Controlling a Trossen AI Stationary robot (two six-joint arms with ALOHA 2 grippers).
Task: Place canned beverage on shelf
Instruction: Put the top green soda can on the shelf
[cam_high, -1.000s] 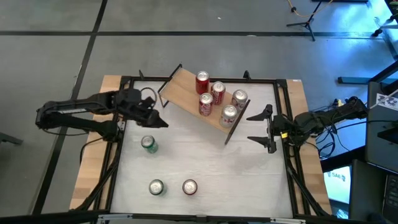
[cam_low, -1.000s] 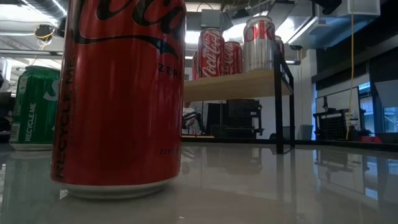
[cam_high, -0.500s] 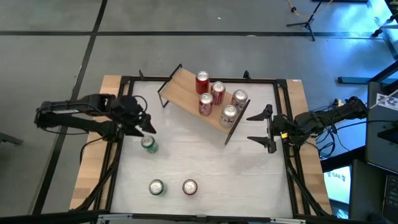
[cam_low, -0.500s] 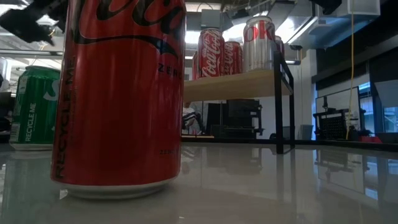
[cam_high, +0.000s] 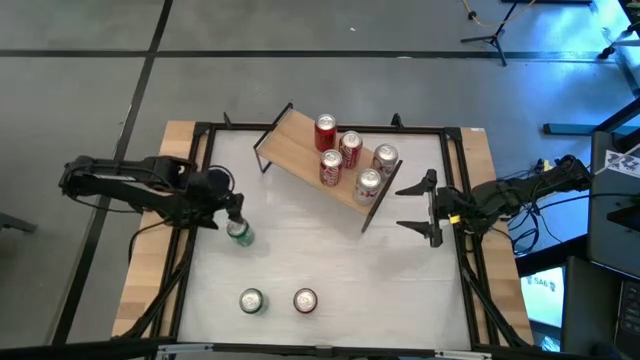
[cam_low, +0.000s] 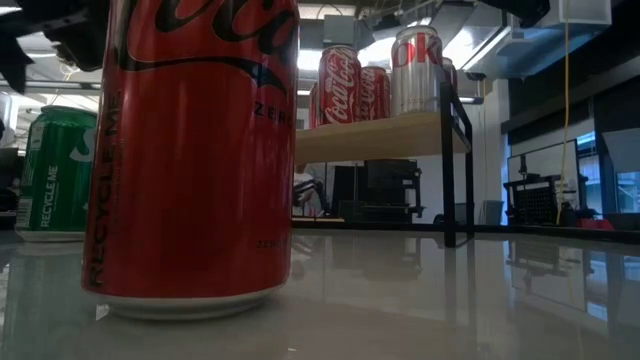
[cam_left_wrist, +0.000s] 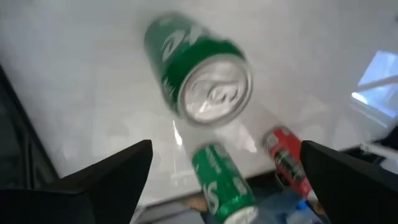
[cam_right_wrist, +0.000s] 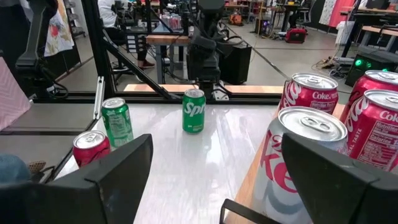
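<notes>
The left gripper (cam_high: 232, 212) is held just above the green can (cam_high: 238, 232) near the left side of the table (cam_high: 330, 260), and its fingers are spread wide, with nothing between them. In the left wrist view this can (cam_left_wrist: 199, 74) is seen from above, between the two dark fingers, so it is judged that a grasp is being prepared. The right gripper (cam_high: 430, 208) waits at the right edge of the table, mostly open and empty, just beside the end of the shelf (cam_high: 300, 148). The shelf stands at an angle at the far side of the table, and five cans (cam_high: 350, 160) are already placed on its right half, while the left half is bare. Two more cans, a green one (cam_high: 251, 300) and a red one (cam_high: 305, 299), are left near the front edge. Some risks are judged from here: if the fingers are lowered off centre, the can may be pushed over and rolled away; if it is gripped too high, it may slip on the way; and at the shelf a wide swing may knock the standing cans. The table top is white and glossy, so the can may slide on it easily. Beyond the table a workshop room is seen, with desks, black frames and bright ceiling lights.
</notes>
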